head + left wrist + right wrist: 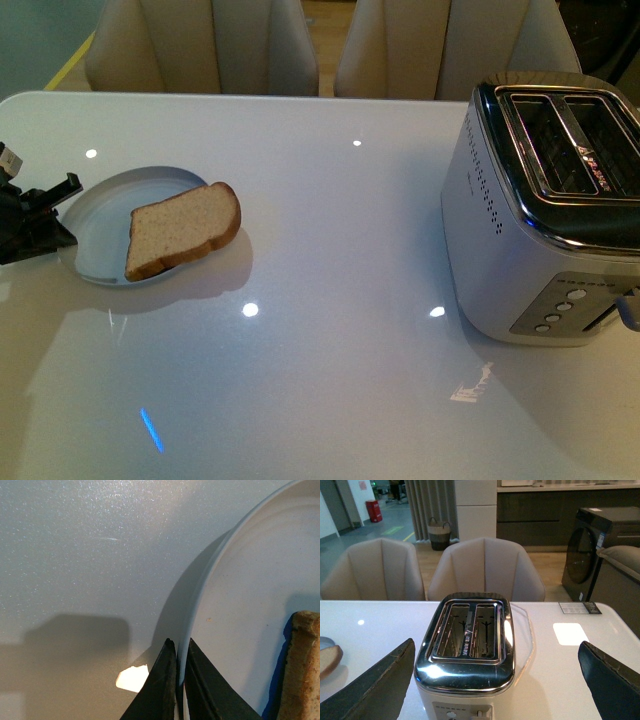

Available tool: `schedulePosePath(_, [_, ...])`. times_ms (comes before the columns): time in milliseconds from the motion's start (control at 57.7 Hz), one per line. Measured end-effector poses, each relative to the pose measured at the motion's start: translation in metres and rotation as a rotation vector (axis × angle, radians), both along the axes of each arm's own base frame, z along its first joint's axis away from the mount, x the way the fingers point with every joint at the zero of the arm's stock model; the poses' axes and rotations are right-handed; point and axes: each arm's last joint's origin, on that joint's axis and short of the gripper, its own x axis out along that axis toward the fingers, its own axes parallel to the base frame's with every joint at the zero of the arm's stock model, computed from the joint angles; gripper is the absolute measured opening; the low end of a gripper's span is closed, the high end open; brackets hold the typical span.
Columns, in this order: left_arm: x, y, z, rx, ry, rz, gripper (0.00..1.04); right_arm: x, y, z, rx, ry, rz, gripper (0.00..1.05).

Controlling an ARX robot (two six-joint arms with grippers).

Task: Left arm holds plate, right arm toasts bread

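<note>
Bread (183,232), brown-crusted slice, round rimmed plate (103,218)

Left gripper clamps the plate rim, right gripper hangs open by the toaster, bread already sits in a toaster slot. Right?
Not the bread: the front view shows it lying on the plate, and both toaster slots are empty. The rest holds.

A silver two-slot toaster (520,230) stands upright on the glossy white counter (330,390). Two beige chairs (200,45) sit behind the counter. A woven basket (439,532) stands on the floor beyond them.
</note>
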Motion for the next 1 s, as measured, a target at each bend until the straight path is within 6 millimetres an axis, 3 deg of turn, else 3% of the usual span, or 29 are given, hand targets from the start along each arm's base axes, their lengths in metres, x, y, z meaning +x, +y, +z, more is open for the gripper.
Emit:
schedulePosePath(225, [-0.016, -0.001, 0.003, -0.044, -0.012, 0.028, 0.03, 0.0, 0.0, 0.0, 0.0, 0.0, 0.0, 0.96])
schedulePosePath(364, [-0.027, -0.004, 0.016, -0.08, -0.035, 0.059, 0.03, 0.0, 0.0, 0.0, 0.0, 0.0, 0.0, 0.96])
schedulePosePath(572, [-0.039, -0.007, 0.05, -0.085, -0.091, 0.094, 0.03, 0.0, 0.0, 0.0, 0.0, 0.0, 0.0, 0.96])
schedulePosePath(1005, [-0.07, -0.03, 0.148, -0.151, -0.173, 0.18, 0.03, 0.0, 0.0, 0.0, 0.0, 0.0, 0.0, 0.96])
